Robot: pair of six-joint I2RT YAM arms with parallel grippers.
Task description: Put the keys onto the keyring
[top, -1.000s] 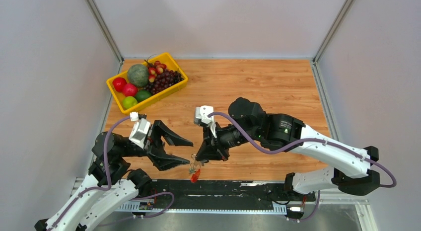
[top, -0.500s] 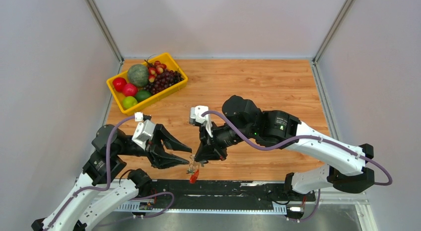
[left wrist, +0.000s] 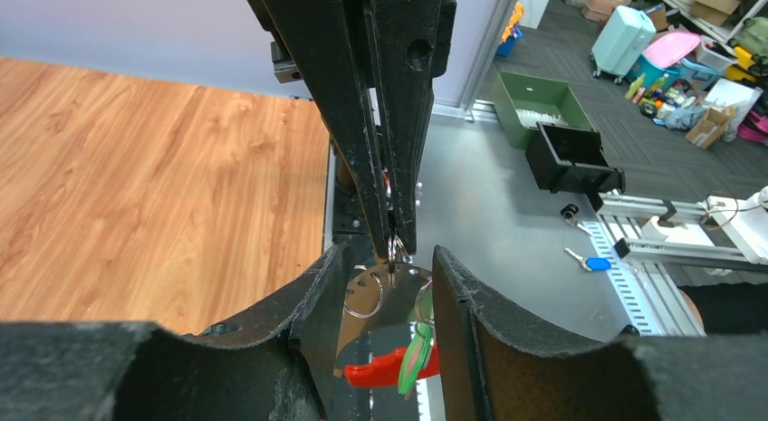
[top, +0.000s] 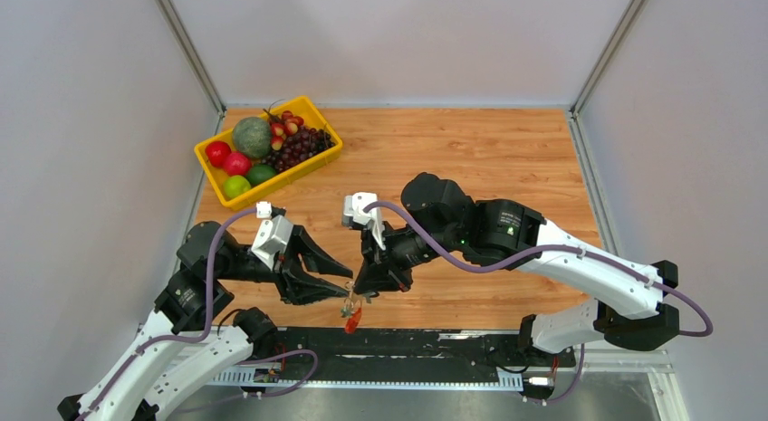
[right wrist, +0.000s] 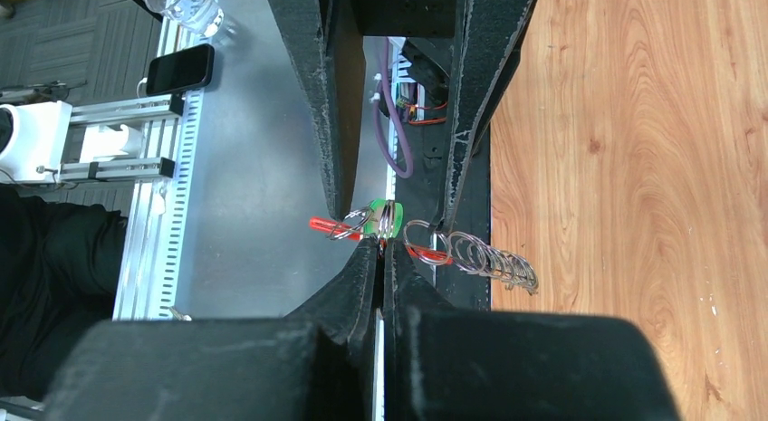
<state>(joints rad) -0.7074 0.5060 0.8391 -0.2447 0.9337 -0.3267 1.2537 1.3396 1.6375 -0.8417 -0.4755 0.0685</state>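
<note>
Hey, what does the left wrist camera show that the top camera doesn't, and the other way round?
Only the left wrist view: the keyring close enough to make out its metal rings and grey fan piece, plus a green bin off the table. Only the top view: the yellow fruit tray, and the left arm and right arm whole. Both: the right gripper shut on the keyring, the left gripper open with a finger on either side of it, and the red tag hanging below.

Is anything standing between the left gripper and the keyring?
Nothing visible does. The keyring hangs from the tips of the shut right gripper, and it sits inside the open left gripper.
</note>
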